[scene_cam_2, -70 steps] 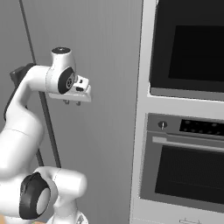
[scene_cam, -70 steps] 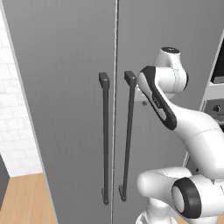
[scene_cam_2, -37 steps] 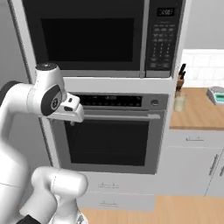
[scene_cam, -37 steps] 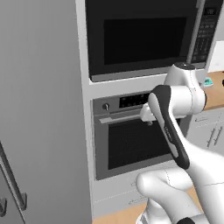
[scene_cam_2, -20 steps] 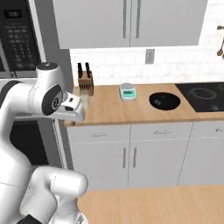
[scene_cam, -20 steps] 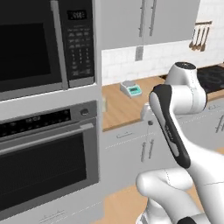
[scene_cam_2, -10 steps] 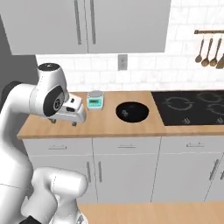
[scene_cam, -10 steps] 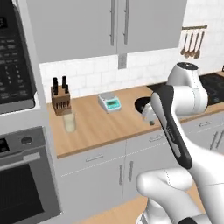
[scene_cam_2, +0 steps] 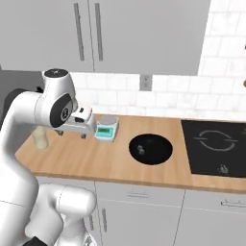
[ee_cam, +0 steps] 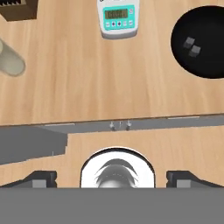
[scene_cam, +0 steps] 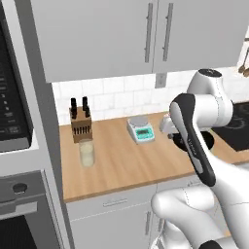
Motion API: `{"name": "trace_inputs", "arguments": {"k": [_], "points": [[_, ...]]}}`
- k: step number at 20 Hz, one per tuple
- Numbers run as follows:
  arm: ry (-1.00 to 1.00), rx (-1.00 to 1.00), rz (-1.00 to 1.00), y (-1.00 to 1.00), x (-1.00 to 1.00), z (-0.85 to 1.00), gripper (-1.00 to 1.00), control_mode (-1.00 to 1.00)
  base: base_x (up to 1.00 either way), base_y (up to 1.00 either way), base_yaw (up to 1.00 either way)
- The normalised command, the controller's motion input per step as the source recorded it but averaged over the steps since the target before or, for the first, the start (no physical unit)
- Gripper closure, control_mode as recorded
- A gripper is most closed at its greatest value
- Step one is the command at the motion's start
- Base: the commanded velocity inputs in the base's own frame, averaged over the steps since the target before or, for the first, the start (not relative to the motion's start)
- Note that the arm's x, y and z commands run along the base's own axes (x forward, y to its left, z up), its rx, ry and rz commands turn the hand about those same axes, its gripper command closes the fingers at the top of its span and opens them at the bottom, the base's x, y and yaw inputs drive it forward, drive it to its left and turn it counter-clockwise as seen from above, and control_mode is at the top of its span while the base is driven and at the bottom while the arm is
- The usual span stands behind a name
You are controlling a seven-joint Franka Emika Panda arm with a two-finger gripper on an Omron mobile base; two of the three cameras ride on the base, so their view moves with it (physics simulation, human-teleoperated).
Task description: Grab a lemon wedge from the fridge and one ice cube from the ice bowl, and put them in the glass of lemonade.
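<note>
The view has swung away from the tall grey fridge and the oven stack seen moments ago to a pale wooden worktop (scene_cam: 121, 168) under grey wall cabinets, so the base has probably driven on to the ice and the drink. The two-finger gripper (ee_cam: 112, 177) hangs above the worktop's front edge, fingers spread wide and empty. Ahead and to its left stands the small clear tumbler of pale yellow-green lemonade (scene_cam: 87, 153), beside a brown knife block (scene_cam: 80, 126). Straight ahead sits a white-and-teal kitchen scale (ee_cam: 117, 17). Ahead to its right lies a round, matte black ice bowl (scene_cam_2: 150, 148) holding small grey cubes (ee_cam: 191, 47).
</note>
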Motion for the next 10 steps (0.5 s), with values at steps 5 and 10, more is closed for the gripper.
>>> {"name": "trace_inputs", "arguments": {"k": [5,10], "points": [[0.0,0.0,0.0,0.0,0.0,0.0,-1.0,1.0,0.52,-0.09,0.38],[-0.02,0.0,0.02,-0.44,0.0,-0.26,-1.0,-1.0,0.02,-0.22,0.07]]}}
